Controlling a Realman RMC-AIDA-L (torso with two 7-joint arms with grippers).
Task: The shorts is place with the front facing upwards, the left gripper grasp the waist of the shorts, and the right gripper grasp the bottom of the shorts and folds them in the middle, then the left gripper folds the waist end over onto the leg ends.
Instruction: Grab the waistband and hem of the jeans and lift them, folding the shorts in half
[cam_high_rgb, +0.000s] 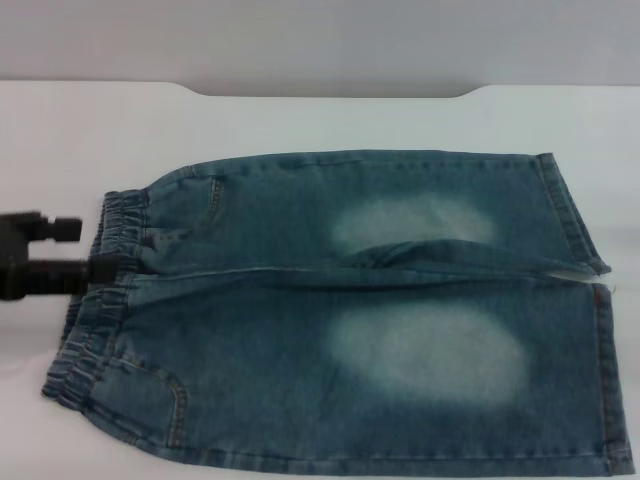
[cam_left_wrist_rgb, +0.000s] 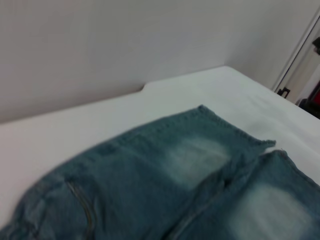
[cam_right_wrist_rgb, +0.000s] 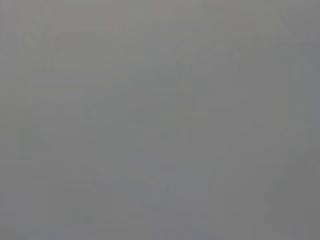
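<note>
You see the shorts (cam_high_rgb: 350, 320) spread flat on the white tabletop (cam_high_rgb: 330, 120), pale faded thigh patches facing up, the elastic waist (cam_high_rgb: 95, 300) to the left and the bottom of the shorts (cam_high_rgb: 600, 280) to the right with the slit between the two hems. Your left end effector (cam_high_rgb: 105, 268) reaches in from the left edge and meets the waistband near its middle, and it is open, not clenched on the cloth. Your right end effector is out of view, its wrist camera showing only flat grey
</note>
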